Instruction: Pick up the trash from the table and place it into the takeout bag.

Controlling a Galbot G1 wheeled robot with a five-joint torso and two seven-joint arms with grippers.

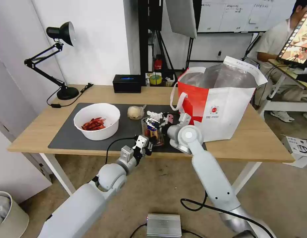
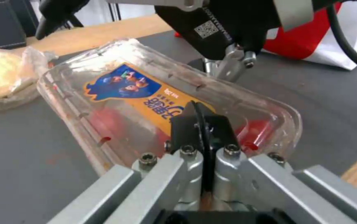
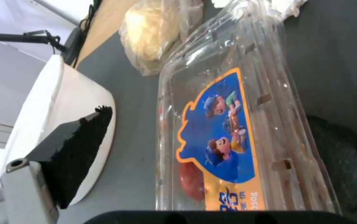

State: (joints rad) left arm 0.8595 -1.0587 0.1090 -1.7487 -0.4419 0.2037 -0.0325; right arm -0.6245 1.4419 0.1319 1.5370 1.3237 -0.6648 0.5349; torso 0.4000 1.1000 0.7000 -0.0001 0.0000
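The clear hinged tray (image 1: 154, 132) with a blue-and-orange label lies on the dark grey mat (image 1: 67, 137) near the table's (image 1: 38, 129) front edge, between the two grippers. The left gripper (image 2: 201, 116) sits at the tray's near end, its black pads pressed together at the rim; whether plastic is caught between them cannot be told. The right gripper (image 1: 157, 123) hangs over the tray's far part, jaws spread, one black finger (image 3: 79, 155) clear to the side. Just beyond the tray rests the balled plastic wrap (image 1: 136, 112). The white bowl (image 1: 96, 121) with red scraps stands to the left. The takeout bag (image 1: 219, 105) stands open on the right. Crumpled tissue is partly hidden behind the right gripper
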